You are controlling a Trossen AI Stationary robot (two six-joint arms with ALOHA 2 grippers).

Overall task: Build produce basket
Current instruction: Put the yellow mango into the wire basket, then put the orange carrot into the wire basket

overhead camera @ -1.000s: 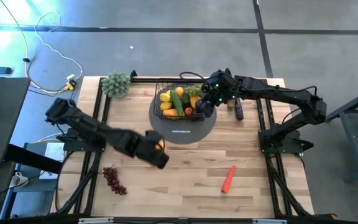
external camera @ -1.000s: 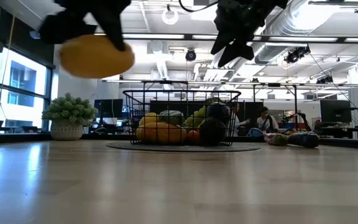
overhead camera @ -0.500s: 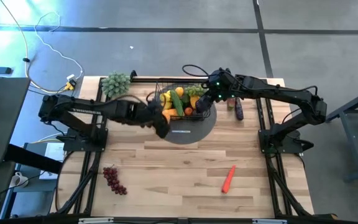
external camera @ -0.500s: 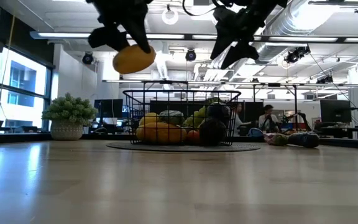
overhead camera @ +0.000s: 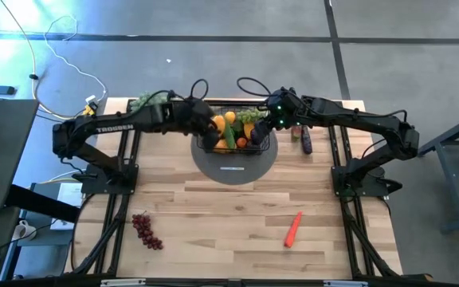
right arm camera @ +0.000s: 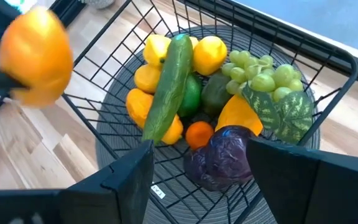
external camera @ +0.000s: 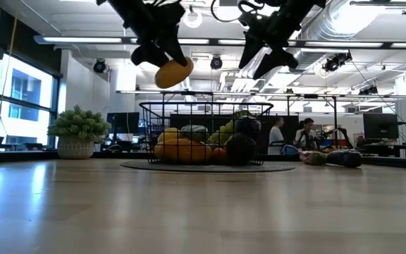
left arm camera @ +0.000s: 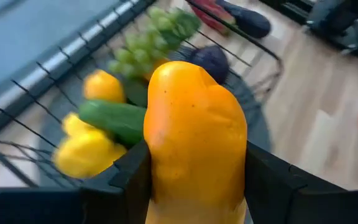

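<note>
The black wire basket (overhead camera: 231, 107) stands on a grey round disc (overhead camera: 233, 166) at the table's far middle. It holds lemons, a cucumber (right arm camera: 169, 87), green grapes (right arm camera: 260, 71) and other produce. My left gripper (overhead camera: 208, 127) is shut on an orange mango (external camera: 173, 73) above the basket's left side. My right gripper (right arm camera: 207, 180) is open and empty above the basket's right side. Purple grapes (overhead camera: 146, 231) and a carrot (overhead camera: 293, 229) lie on the near table. An eggplant (overhead camera: 306, 143) lies right of the basket. My left gripper pinches the mango between its two fingers, one on each of its long sides (left arm camera: 160, 168). The fingers (external camera: 150, 49) come from above, slanting in from the table's left. The mango hangs below them, clear of the basket and above its rim.
A pale green bushy cluster (overhead camera: 147, 104) stands at the far left of the table, close behind my left arm. The two grippers are near each other over the basket. People sit in the room beyond the table (external camera: 303, 134).
My left gripper has carried the mango from the table's near-left middle toward the far edge and to the right. It now holds it over the basket's left side. The mango has stayed in the hold, lifted clear.
</note>
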